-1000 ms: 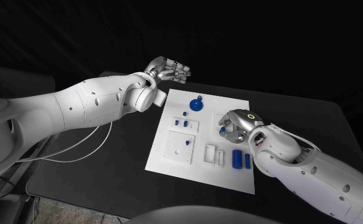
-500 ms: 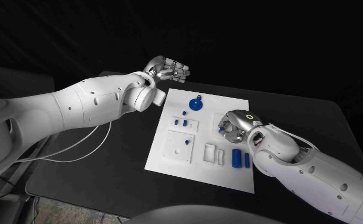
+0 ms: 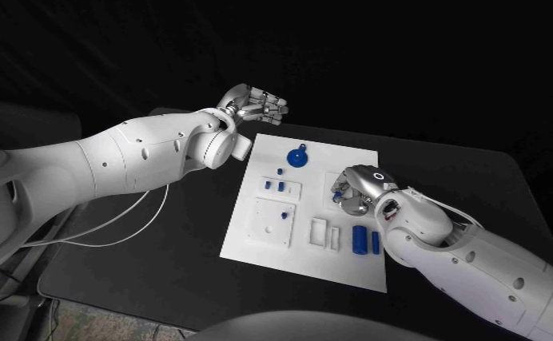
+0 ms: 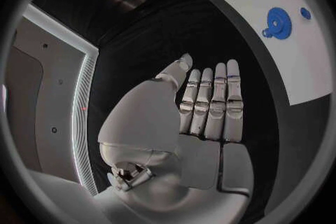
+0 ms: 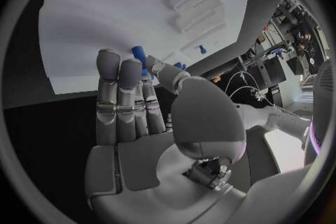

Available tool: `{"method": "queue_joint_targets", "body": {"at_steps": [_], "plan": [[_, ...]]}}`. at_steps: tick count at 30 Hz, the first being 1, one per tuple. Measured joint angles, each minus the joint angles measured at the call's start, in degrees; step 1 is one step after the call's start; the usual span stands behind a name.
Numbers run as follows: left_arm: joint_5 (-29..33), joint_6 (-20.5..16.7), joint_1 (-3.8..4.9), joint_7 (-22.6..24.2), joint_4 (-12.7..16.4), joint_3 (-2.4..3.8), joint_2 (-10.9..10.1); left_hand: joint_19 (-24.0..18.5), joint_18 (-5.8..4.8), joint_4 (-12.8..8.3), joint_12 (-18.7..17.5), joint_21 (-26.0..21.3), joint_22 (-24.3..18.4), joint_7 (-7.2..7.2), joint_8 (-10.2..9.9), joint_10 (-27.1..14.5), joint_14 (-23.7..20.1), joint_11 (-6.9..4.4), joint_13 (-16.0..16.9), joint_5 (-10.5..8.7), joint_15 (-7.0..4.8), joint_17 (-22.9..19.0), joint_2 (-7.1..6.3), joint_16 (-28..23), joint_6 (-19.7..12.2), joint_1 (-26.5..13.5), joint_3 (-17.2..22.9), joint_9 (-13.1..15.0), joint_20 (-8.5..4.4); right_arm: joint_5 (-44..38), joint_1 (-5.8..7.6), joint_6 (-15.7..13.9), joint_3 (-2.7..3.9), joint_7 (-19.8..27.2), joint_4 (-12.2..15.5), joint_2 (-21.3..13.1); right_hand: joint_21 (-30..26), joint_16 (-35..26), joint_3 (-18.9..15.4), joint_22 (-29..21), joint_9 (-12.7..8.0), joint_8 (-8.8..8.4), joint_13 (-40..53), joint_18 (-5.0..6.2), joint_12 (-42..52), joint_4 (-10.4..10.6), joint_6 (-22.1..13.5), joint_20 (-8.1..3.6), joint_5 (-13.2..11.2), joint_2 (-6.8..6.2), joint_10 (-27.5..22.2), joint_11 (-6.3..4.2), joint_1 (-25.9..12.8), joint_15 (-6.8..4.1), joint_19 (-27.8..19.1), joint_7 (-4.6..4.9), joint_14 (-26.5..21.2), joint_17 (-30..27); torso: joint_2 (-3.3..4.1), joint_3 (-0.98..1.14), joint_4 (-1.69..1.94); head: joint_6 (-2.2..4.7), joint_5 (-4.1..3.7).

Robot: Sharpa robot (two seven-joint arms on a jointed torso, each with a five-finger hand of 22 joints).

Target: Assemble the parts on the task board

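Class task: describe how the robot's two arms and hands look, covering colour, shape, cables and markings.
Both arms are smooth, rounded white shells with small dark dots. The left hand and right hand are silver, jointed metal. A white ring light glows at the right wrist. Thin white cables trail beside the left arm.

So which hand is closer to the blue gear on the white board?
Right. The right hand is over the board, some way from the blue gear; the left hand hangs off the board, beyond its far corner.
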Motion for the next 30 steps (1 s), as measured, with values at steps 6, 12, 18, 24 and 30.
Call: {"method": "queue_joint_targets", "body": {"at_steps": [6,12,18,24,30], "plan": [[0.0,0.0,0.00,0.0,-0.2,0.00,-0.1,0.0,0.01,0.0,0.0,0.0,0.1,0.00,0.0,0.0,0.0,0.00,0.0,0.00,0.00,0.0,0.00,0.0,0.0,0.0,0.0,0.0,0.00,1.1,-0.09,-1.0,1.09,-0.1,1.8,-0.9,0.1,0.0,0.7,0.5,0.1,0.00,0.1,0.04,0.0,0.0,0.2,-0.27,0.0,0.12,0.2,0.19,-0.1,-0.19,-0.1,-0.21,0.2,0.1,-0.02,0.01,-0.03,0.00,-0.07],[0.0,0.1,-0.02,0.0,-1.1,0.00,0.1,0.0,0.00,0.0,0.0,0.0,0.1,0.01,0.0,0.0,0.0,0.00,0.0,0.00,0.00,0.0,0.00,0.0,0.0,0.0,0.0,0.0,0.00,3.6,0.00,-2.4,3.80,0.1,4.8,-1.4,0.1,0.0,0.7,0.6,0.1,-0.01,0.1,0.05,0.0,0.0,0.2,-0.27,-0.1,0.12,0.2,0.19,-0.1,-0.19,-0.1,-0.22,0.2,0.1,-0.05,0.01,-0.03,0.12,-0.03],[0.0,0.1,-0.04,0.0,-1.7,-0.02,0.1,0.0,0.00,0.0,0.0,0.0,0.1,0.01,0.0,0.0,0.0,0.00,0.0,0.00,0.00,0.0,0.00,0.0,0.0,0.0,0.0,0.0,0.00,5.4,0.02,-3.4,4.67,0.8,6.8,-0.5,-0.2,0.0,0.7,0.8,0.2,-0.07,0.1,0.06,0.0,0.0,0.2,-0.26,0.1,0.11,0.2,0.18,-0.1,-0.18,-0.1,-0.23,0.2,0.1,-0.05,-0.02,-0.03,0.29,0.32],[0.0,0.1,-0.05,0.0,-1.9,-0.03,0.4,0.0,0.00,0.0,0.0,0.0,0.1,0.01,0.0,0.0,0.0,0.00,0.0,0.00,0.00,0.0,0.00,0.0,0.0,0.0,0.0,0.0,0.00,6.6,0.01,-3.4,4.63,1.7,7.4,2.1,-0.4,0.0,0.7,0.8,0.2,-0.09,0.1,0.06,-0.1,0.0,0.2,-0.26,0.2,0.11,0.2,0.18,-0.1,-0.18,-0.1,-0.23,0.2,0.1,-0.06,-0.08,0.04,0.13,0.60],[0.1,0.2,-0.05,0.0,-2.1,-0.03,0.8,0.0,0.01,0.0,0.0,0.0,0.1,0.02,0.0,0.0,0.0,0.00,0.0,0.00,0.00,0.0,0.00,0.0,0.0,0.0,0.0,0.0,0.00,6.7,0.01,-3.4,2.17,3.0,7.1,6.1,-0.6,-0.3,0.8,0.9,0.2,-0.22,0.3,0.06,-0.1,-0.1,0.2,-0.25,0.2,0.11,0.2,0.17,-0.6,-0.18,-0.1,-0.22,0.2,0.1,-0.01,-0.07,0.10,0.16,1.22]]}}
